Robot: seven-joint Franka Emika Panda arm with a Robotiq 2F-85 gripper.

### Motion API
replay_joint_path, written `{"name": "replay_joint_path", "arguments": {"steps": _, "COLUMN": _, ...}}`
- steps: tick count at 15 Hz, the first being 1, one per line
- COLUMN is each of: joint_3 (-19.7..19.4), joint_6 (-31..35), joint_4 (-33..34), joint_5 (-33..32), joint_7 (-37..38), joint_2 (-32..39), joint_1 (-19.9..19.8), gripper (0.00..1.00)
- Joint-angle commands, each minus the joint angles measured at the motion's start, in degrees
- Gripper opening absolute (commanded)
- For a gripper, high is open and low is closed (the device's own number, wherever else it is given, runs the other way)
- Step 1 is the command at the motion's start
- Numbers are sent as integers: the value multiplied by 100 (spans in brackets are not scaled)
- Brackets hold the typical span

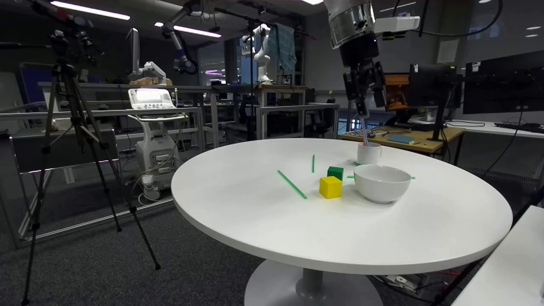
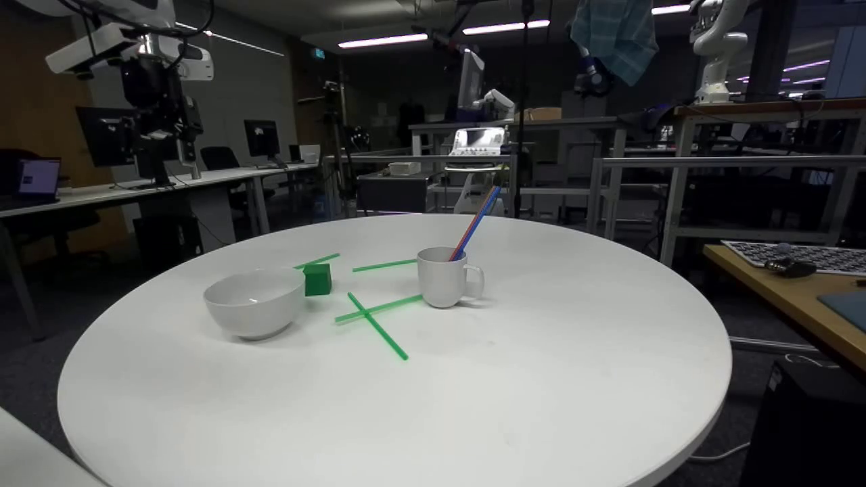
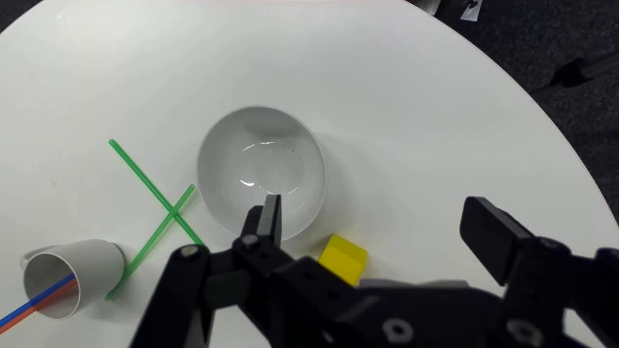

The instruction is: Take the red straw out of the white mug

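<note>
The white mug stands upright on the round table, also in an exterior view and at the lower left of the wrist view. A red straw leans out of it, lying close along a blue straw; in an exterior view the red straw is partly covered by the blue one. High above the table my gripper is wide open, with nothing between its fingers. It hangs on the bowl's side of the table, away from the mug in the wrist view.
A shallow white bowl stands beside a yellow cube and a green cube. Several green straws lie about the table, such as a green straw; two cross between mug and bowl, one being a green straw.
</note>
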Motion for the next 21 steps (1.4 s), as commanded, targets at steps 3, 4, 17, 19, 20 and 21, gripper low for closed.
{"name": "replay_joint_path", "arguments": {"steps": 3, "joint_3": -178, "joint_6": -12, "joint_4": 9, "joint_5": -24, "joint_7": 23, "joint_2": 12, "joint_1": 187, "gripper": 100}}
{"name": "replay_joint_path", "arguments": {"steps": 4, "joint_3": -178, "joint_6": -12, "joint_4": 9, "joint_5": -24, "joint_7": 23, "joint_2": 12, "joint_1": 187, "gripper": 100}}
{"name": "replay_joint_path", "arguments": {"steps": 17, "joint_3": -641, "joint_6": 424, "joint_4": 466, "joint_5": -409, "joint_7": 45, "joint_2": 814, "joint_1": 73, "gripper": 100}}
{"name": "replay_joint_path", "arguments": {"steps": 19, "joint_3": -818, "joint_6": 439, "joint_4": 612, "joint_5": -382, "joint_7": -60, "joint_2": 875, "joint_1": 39, "gripper": 100}}
{"name": "replay_joint_path", "arguments": {"steps": 20, "joint_3": -900, "joint_6": 437, "joint_4": 690, "joint_5": -368, "joint_7": -87, "joint_2": 893, "joint_1": 22, "gripper": 100}}
{"name": "replay_joint_path", "arguments": {"steps": 21, "joint_3": -987, "joint_6": 447, "joint_4": 750, "joint_5": -376, "joint_7": -93, "joint_2": 891, "joint_1": -3, "gripper": 100}}
